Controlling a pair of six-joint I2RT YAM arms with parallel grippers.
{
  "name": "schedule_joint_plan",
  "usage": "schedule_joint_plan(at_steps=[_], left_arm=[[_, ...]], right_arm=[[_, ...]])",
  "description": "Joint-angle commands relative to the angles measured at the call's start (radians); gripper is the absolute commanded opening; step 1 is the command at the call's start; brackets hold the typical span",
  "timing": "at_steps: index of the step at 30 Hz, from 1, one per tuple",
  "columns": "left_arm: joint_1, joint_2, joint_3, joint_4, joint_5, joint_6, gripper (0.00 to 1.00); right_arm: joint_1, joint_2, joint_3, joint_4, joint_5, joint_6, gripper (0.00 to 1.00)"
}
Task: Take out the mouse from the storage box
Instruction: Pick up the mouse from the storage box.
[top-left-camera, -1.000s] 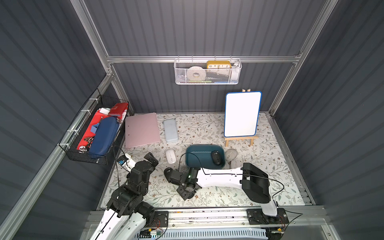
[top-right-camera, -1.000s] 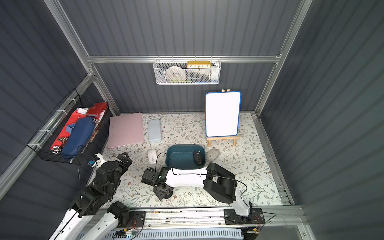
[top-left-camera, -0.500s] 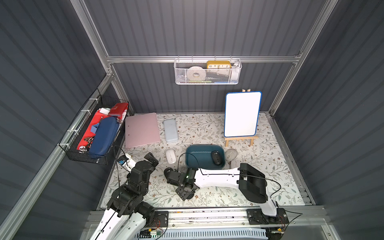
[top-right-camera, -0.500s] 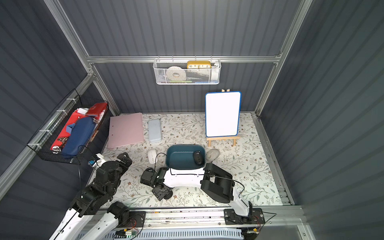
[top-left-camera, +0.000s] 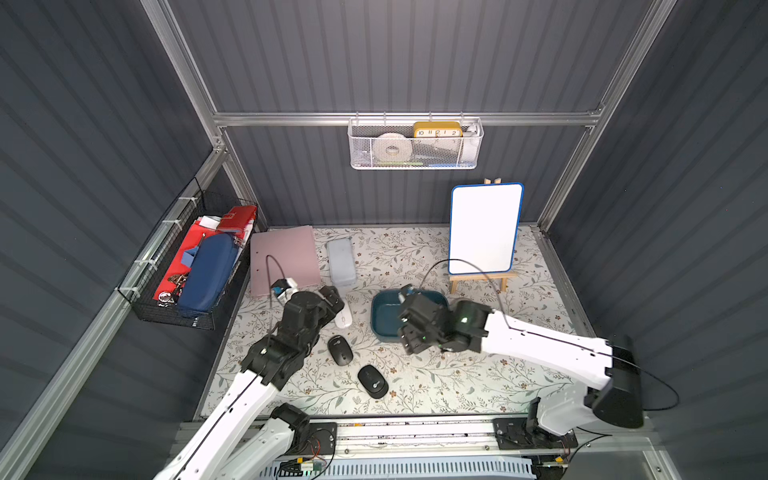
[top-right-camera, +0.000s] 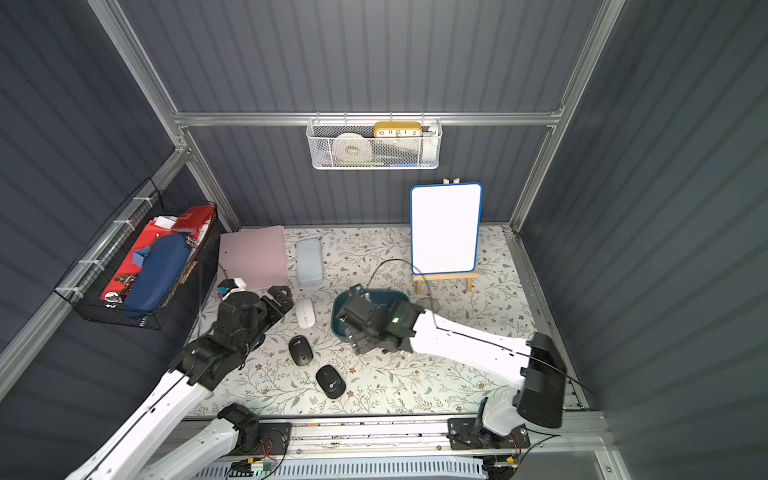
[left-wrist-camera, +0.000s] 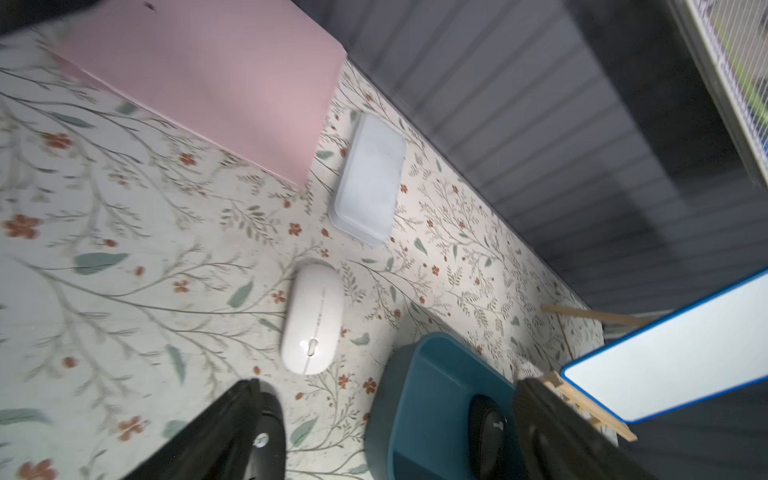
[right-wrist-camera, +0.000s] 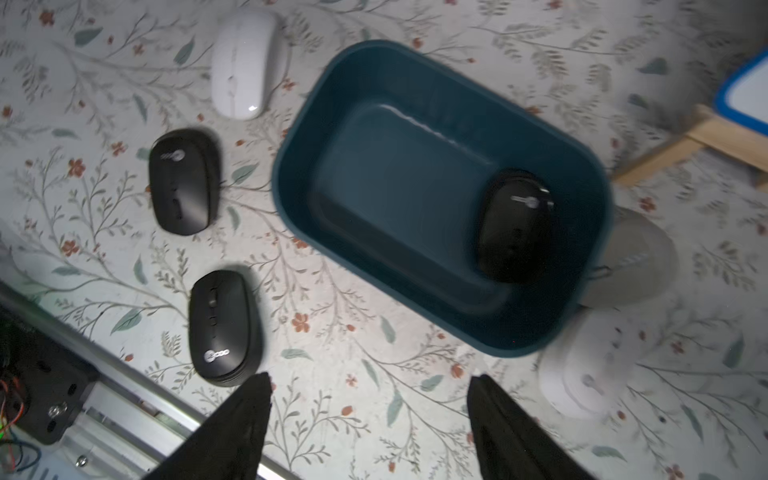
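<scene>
Clock read as in the top views, 12 at the back wall. The step in hand looks like the reach for the mouse (right-wrist-camera: 515, 226); the right pincer (right-wrist-camera: 370, 378) hangs over the 6 o'clock side of the box (right-wrist-camera: 395, 174), jaws fairly wide and holding nothing; the left pincer (left-wrist-camera: 388, 382) hovers at 9 o'clock of the box, jaws wide and empty, near a white mouse (top-left-camera: 344, 319). A black mouse (top-left-camera: 340, 350) at 8 o'clock and a second black mouse (top-left-camera: 372, 381) at 7 lie out on the tabletop (top-left-camera: 457, 386).

The mouse lies flat on the box floor at the 3 o'clock end, close against that end wall, on the side toward the whiteboard (top-left-camera: 484, 228); in both top views the right arm hides it. Its long axis runs roughly 12 to 6, across the box rather than along it, a little skewed; the logo end seems to face 12 and so the nose 6, though blur leaves that unsure.

The next move, I judge, calls for a shift toward 3 o'clock, the jaws turned to close on the 9 to 3 line across the mouse's narrow flanks, then a straight descent; the finger on the wall side has little room, so the drop must be well centred before closing and lifting clear of the rim.
</scene>
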Motion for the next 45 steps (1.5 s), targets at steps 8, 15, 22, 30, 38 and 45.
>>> schedule_joint_plan(at_steps=[8, 15, 22, 30, 38, 45], left_arm=[[-0.225, 0.553, 0.265, 0.132, 0.227, 0.146, 1.0], [-0.31, 0.817, 0.402, 0.156, 0.305, 0.142, 0.99], [-0.351, 1.006, 0.558, 0.099, 0.314, 0.147, 0.99], [-0.369, 1.159, 0.7, 0.009, 0.246, 0.147, 0.97], [-0.406, 1.261, 0.792, -0.043, 0.22, 0.141, 0.98], [-0.414, 1.281, 0.805, -0.106, 0.135, 0.106, 0.91]], right_arm=[[-0.21, -0.231, -0.239, 0.001, 0.136, 0.158, 0.8], [-0.264, -0.352, -0.355, 0.039, 0.159, 0.233, 0.81], [-0.273, -0.445, -0.422, 0.092, 0.128, 0.231, 0.8], [-0.274, -0.565, -0.494, 0.163, 0.095, 0.225, 0.81], [-0.274, -0.592, -0.52, 0.163, 0.091, 0.233, 0.81], [-0.274, -0.598, -0.533, 0.172, 0.085, 0.239, 0.8]])
